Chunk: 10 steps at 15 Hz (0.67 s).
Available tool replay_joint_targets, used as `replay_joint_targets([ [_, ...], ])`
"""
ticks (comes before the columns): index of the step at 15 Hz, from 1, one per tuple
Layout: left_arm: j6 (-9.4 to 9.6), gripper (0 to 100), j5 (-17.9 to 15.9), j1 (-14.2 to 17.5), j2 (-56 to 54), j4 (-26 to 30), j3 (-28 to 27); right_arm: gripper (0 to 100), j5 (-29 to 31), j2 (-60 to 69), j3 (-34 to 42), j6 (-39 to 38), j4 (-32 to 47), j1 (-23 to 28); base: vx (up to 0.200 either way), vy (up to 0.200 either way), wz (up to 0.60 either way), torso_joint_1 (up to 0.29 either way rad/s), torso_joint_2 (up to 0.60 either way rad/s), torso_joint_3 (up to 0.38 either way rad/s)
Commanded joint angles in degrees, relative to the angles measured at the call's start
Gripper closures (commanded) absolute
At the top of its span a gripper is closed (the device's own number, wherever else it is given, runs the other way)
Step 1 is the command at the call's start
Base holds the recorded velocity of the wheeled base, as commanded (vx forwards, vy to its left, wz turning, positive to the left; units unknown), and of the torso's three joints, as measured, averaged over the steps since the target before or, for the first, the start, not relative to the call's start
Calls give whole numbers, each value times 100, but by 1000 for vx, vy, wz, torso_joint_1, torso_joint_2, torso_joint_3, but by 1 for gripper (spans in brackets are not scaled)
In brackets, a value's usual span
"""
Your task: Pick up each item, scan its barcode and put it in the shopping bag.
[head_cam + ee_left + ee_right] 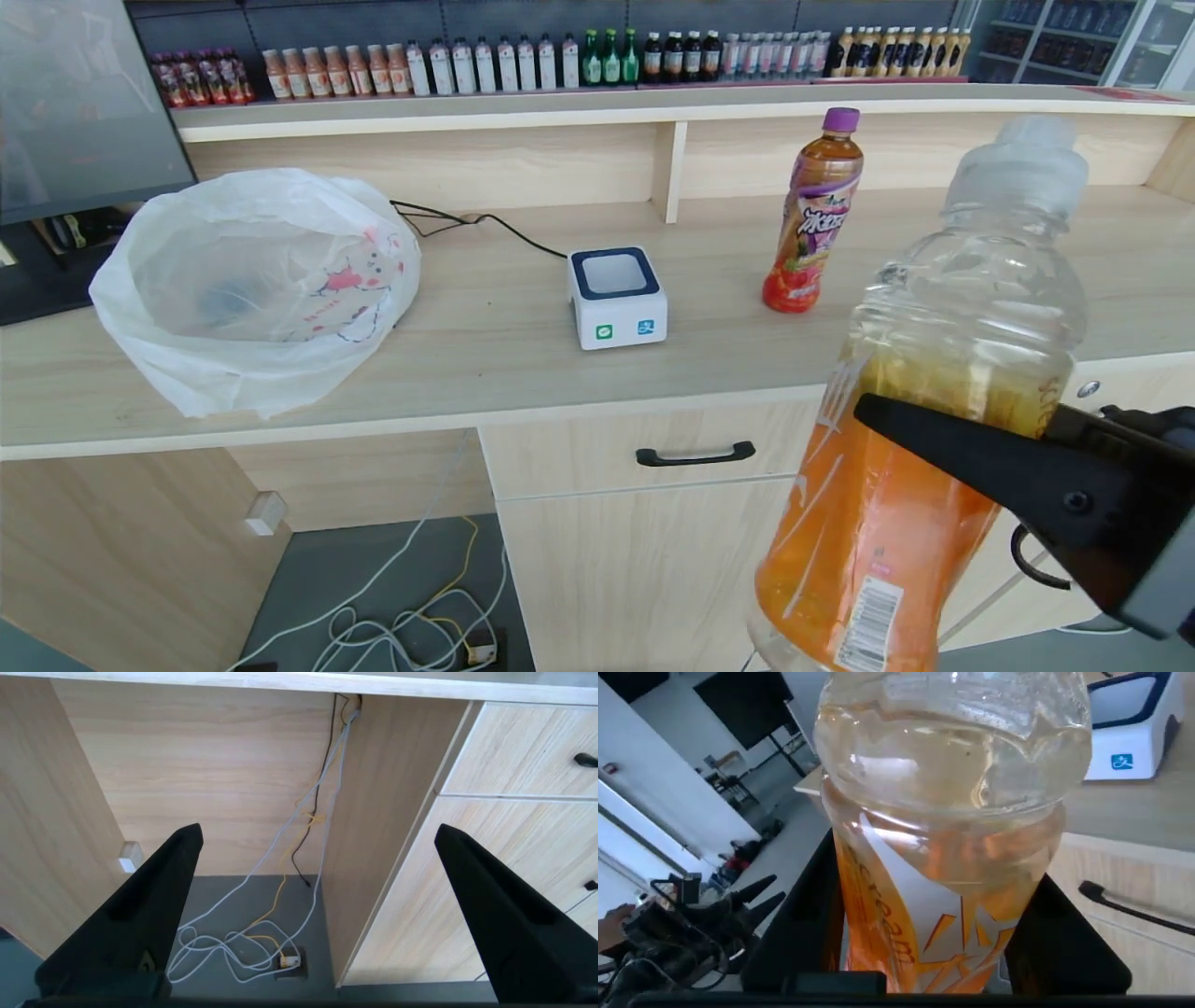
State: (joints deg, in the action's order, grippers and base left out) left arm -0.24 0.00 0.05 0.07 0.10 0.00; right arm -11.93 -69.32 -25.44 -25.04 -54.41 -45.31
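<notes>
My right gripper (943,448) is shut on a clear bottle of orange drink (934,448), held up close in front of the counter's right side; a barcode shows near its base. In the right wrist view the orange drink bottle (952,831) sits between the black fingers (799,924). The white barcode scanner (616,297) stands mid-counter, and the scanner (1134,719) shows beyond the bottle. An open white shopping bag (257,285) rests at the counter's left. A purple-capped tea bottle (814,213) stands upright right of the scanner. My left gripper (318,924) hangs open below the counter, nothing between its fingers.
A wooden counter (523,373) has a raised back shelf with a divider (668,168) behind the scanner. A drawer with a black handle (695,455) lies under the edge. Cables (252,943) trail on the floor under the counter. A dark monitor (84,103) stands far left.
</notes>
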Motion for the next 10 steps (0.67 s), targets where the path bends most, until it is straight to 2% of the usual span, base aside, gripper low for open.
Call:
replay_joint_targets([
  [1,-2,0,0,4,1,-1,0,100,-19,-29,31,-282,-44,-663,0,0,0,0,0,0],
  [5,-2,0,0,4,1,-1,0,100,-19,-346,-725,-985,-44,-1208,0,0,0,0,0,0],
  [10,-2,0,0,-5,1,-1,0,100,-19,-952,-1393,-1486,-53,-1199,0,0,0,0,0,0],
])
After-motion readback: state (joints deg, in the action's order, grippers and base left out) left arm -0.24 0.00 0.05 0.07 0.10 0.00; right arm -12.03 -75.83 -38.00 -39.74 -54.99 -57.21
